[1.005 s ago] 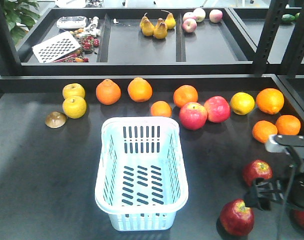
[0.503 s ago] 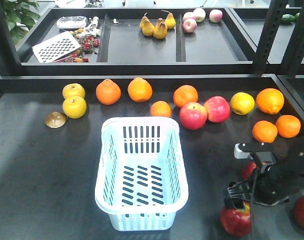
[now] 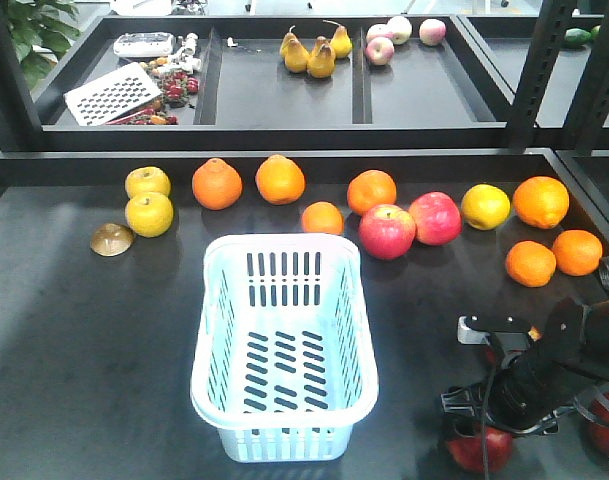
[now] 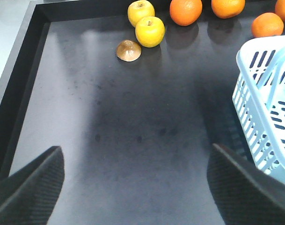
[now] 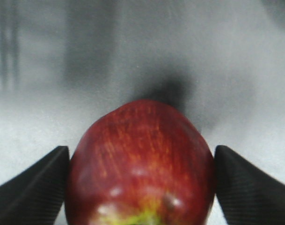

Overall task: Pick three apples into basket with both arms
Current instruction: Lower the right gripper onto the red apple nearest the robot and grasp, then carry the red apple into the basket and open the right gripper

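The pale blue basket (image 3: 282, 345) stands empty mid-table; its corner shows in the left wrist view (image 4: 264, 108). My right gripper (image 3: 479, 432) is down over a dark red apple (image 3: 479, 448) at the front right. In the right wrist view that apple (image 5: 140, 150) fills the gap of the right gripper (image 5: 141, 187), and both black fingers (image 5: 34, 192) flank it at full spread. A second dark apple (image 3: 606, 425) lies at the right edge. The arm hides another behind it. My left gripper (image 4: 135, 187) is open over bare table left of the basket.
Two pinkish-red apples (image 3: 387, 231) (image 3: 435, 218), oranges (image 3: 217, 184) (image 3: 530, 263) and yellow fruit (image 3: 149, 214) line the back of the table. A brown dome-shaped piece (image 3: 112, 239) lies at the left. A shelf with pears (image 3: 314, 55) and black posts (image 3: 532, 70) rise behind.
My right arm has swung left and dropped over the front apple, which now sits between its fingers. Basket and other fruit have not moved.
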Motion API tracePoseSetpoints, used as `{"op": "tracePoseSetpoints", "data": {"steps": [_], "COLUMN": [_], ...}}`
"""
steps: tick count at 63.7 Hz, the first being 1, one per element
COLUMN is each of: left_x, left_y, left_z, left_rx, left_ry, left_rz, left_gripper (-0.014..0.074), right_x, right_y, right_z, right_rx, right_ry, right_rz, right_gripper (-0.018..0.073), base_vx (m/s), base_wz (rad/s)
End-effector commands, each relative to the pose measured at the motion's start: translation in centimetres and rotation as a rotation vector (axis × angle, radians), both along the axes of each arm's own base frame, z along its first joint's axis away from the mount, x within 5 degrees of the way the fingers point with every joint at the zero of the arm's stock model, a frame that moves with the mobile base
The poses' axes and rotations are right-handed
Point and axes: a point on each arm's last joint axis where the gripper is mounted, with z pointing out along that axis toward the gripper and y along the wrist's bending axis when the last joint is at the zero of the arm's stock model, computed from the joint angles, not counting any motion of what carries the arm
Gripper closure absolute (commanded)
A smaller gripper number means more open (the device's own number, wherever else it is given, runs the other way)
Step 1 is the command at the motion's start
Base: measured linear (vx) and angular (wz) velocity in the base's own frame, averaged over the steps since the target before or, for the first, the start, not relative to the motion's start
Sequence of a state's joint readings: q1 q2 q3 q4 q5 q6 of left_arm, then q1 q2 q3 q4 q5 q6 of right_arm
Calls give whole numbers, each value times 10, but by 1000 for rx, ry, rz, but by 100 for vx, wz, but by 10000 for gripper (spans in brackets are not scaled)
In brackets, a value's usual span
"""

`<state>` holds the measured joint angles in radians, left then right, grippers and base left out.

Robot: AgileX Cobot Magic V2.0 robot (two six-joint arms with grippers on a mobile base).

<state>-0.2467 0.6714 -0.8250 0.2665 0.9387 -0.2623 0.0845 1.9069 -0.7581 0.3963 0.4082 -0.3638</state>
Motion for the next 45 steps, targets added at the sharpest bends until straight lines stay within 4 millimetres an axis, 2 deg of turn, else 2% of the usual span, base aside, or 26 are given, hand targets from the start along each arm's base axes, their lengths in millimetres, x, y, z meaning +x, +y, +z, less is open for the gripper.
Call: {"op": "tracePoseSetpoints", "data": {"steps": [1, 11, 21, 31, 45], "left_x": [2, 2, 2, 2, 2], "left_y": [0, 0, 0, 0, 0], "left_z": [11, 11, 11, 11, 11], "left_rx": [-5, -5, -5, -5, -5], "left_ry": [-79, -79, -79, -79, -79], "left_rz": [-5, -5, -5, -5, -5], "left_gripper": [10, 10, 10, 10, 10], "right_x": [6, 3, 1, -6, -33], "right_y": [1, 2, 4, 5, 11], "right_z": [11, 14, 34, 79, 151], "right_rx": [10, 25, 44, 80, 180], "right_ry": [-46, -16, -48, -163, -344], "right_rz": [-4, 2, 6, 8, 23], "right_gripper": [120, 302, 362, 358, 355], "base_vx": [0, 0, 0, 0, 0], "base_wz": [0, 0, 0, 0, 0]}}
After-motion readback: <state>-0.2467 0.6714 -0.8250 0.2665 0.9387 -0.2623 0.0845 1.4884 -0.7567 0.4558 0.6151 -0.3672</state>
